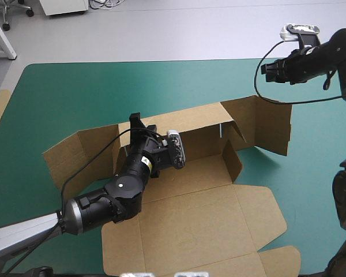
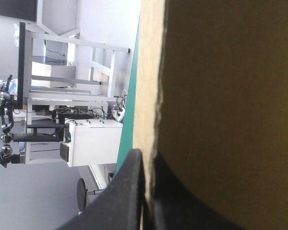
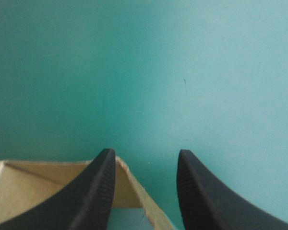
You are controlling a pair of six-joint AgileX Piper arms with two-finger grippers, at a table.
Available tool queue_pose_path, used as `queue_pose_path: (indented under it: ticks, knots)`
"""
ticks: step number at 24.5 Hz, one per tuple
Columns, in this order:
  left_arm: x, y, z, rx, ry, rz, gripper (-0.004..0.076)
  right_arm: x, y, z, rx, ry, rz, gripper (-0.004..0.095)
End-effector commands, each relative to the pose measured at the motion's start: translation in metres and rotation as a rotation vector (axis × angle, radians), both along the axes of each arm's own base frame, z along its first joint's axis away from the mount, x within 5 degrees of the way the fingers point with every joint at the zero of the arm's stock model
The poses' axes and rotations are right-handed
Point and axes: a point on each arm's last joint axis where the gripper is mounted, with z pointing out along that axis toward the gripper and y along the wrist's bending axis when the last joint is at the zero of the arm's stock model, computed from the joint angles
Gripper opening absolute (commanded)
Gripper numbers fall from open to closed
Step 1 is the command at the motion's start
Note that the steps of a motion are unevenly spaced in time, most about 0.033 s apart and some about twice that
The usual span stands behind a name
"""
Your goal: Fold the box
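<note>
Box (image 1: 190,190), brown, at the centre of the table (image 1: 75,98) with its teal-green cover: back wall upright along the 12 o'clock side, side flaps half raised at 9 and 3 o'clock, lid flat toward 6 o'clock. Left gripper (image 1: 139,128), its arm entering from 8 o'clock, stands at the back wall near 11 o'clock. In the left wrist view its black fingers (image 2: 125,201) are all but closed, with the edge of the board pinched between them. Right gripper (image 1: 268,70) hangs raised at 2 o'clock of the box, clear of it. Its fingers stand apart and hold nothing, and a corner of board lies just under one of them in its own view.

Likely risks:
- With a single pinch point near the edge, the wall may slip free or buckle under a hard pull.
- The unheld 3 o'clock flap may fall outward.
- A pull with no counter-hold may drag the whole sheet across the cover.
</note>
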Motion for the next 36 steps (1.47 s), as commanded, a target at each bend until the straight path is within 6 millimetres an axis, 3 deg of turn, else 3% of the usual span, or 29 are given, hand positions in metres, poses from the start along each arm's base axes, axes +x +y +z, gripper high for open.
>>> queue_pose_path:
  ticks: [1, 6, 11, 17, 30, 36]
  knots:
    - [-0.008, -0.004, 0.019, -0.090, -0.068, -0.012, -0.0010, 0.015, -0.001, 0.012, 0.023, -0.088, 0.005, 0.0330]
    - [-0.007, -0.005, 0.023, -0.092, -0.118, -0.024, -0.0010, 0.040, 0.001, -0.020, 0.028, -0.014, 0.053, 0.0174]
    - [-0.006, -0.006, 0.028, -0.064, -0.180, -0.051, -0.0010, 0.042, 0.009, -0.025, 0.096, -0.011, 0.117, 0.0162]
    - [-0.005, -0.009, 0.026, -0.073, -0.172, -0.079, -0.0010, 0.013, 0.008, -0.042, 0.072, 0.085, 0.141, 0.0162]
    - [0.003, -0.014, -0.002, 0.015, -0.223, -0.118, -0.0010, -0.048, 0.011, -0.036, 0.051, 0.081, 0.154, 0.0162]
    - [0.003, -0.013, -0.001, 0.003, -0.224, -0.107, -0.0010, -0.069, 0.016, -0.051, 0.087, 0.094, 0.192, 0.0162]
